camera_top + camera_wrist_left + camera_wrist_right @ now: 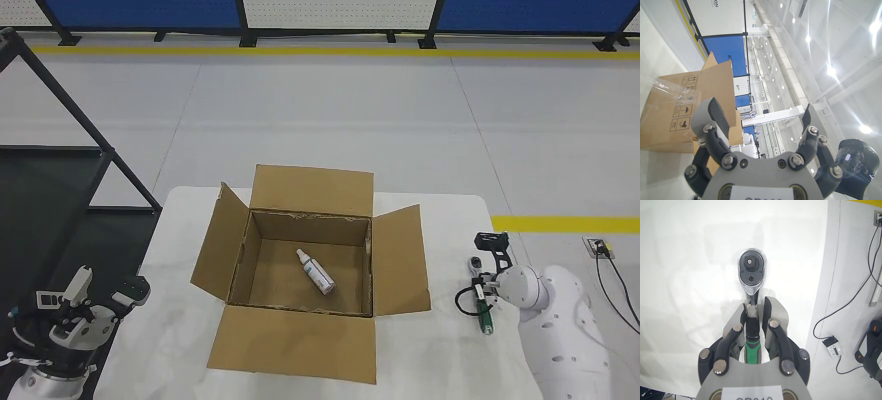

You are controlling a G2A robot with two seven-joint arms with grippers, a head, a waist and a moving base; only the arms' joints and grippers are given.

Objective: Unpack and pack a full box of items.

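Observation:
An open cardboard box stands mid-table with all its flaps folded outward. A white spray bottle lies on its floor. Right of the box, a ratchet wrench with a chrome head and a green handle lies on the white table. My right gripper straddles its neck. One pad touches the shaft and a thin gap shows at the other, and it is closing. My left gripper is off the table's near left corner, open and empty, with the box beside it.
The white table has bare cloth on both sides of the box. A black rack stands to the left. On the floor past the right edge lie cables and a small power box.

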